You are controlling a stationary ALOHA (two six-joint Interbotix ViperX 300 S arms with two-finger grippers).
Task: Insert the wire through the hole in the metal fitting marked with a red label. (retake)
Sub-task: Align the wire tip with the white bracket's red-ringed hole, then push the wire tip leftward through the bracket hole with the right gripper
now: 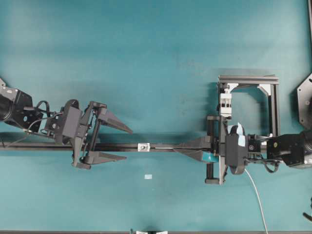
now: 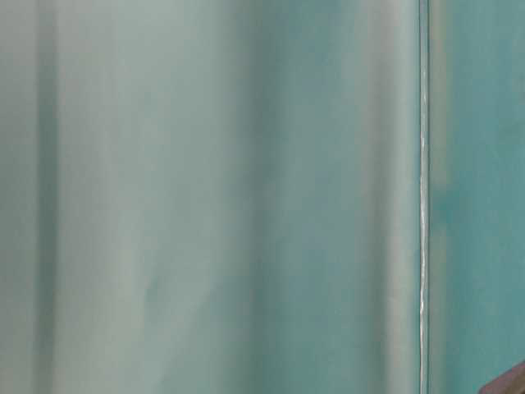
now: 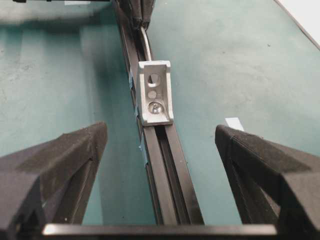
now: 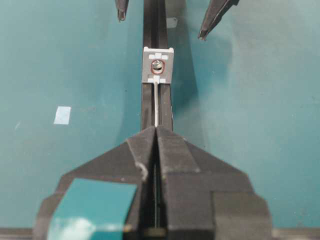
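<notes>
Closest to your right wrist camera, the right gripper (image 4: 156, 131) fills the bottom of the frame, its jaws pressed together on the wire (image 4: 156, 102); the free end runs straight up the frame from the fingertips to the fitting (image 4: 158, 65), which sits on the black rail (image 4: 149, 107) in the upper middle; the wire's long axis lies along the rail, and its tip points at the hole (image 4: 158, 64), ringed in red.

You have the wire lined up, but threading looks unfinished; the tip appears to stop at the fitting's lower edge, just beneath the hole, and whether it touches the metal you cannot tell.

In the overhead view the wire (image 1: 163, 147) lies horizontal at mid-frame, pointing left from the right gripper (image 1: 176, 148) toward the fitting (image 1: 143, 146).

Your left gripper (image 1: 126, 144) waits left of the fitting with its jaws spread wide, straddling the rail and holding nothing; from its wrist camera the fitting's hole (image 3: 154, 78) shows no wire coming out; so the push through remains, and then probably a catch on the far side.
</notes>
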